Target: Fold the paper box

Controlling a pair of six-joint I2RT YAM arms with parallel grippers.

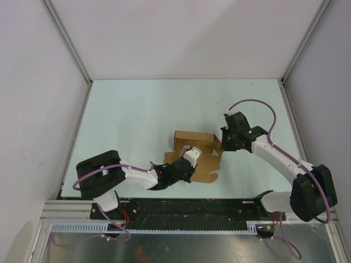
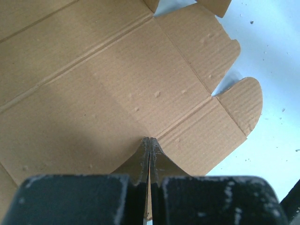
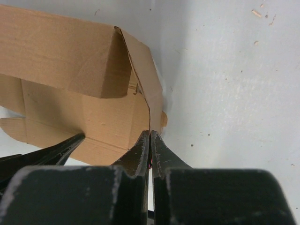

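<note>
The paper box (image 1: 194,148) is a brown cardboard sheet, partly folded, lying in the middle of the table with its far wall and right side flap raised. My left gripper (image 1: 190,158) is shut, its tips (image 2: 150,139) resting on the flat inner panel (image 2: 140,79). My right gripper (image 1: 223,143) is shut, its tips (image 3: 150,133) at the lower edge of the raised right side flap (image 3: 143,70); the cardboard is pinched between its fingers. The left arm's dark finger (image 3: 47,152) shows at the lower left of the right wrist view.
The pale table top (image 1: 137,115) is walled by white panels at the back and on both sides. A metal rail (image 1: 164,211) carrying both arm bases runs along the near edge. Small crumbs (image 3: 262,14) lie on the table to the right of the box.
</note>
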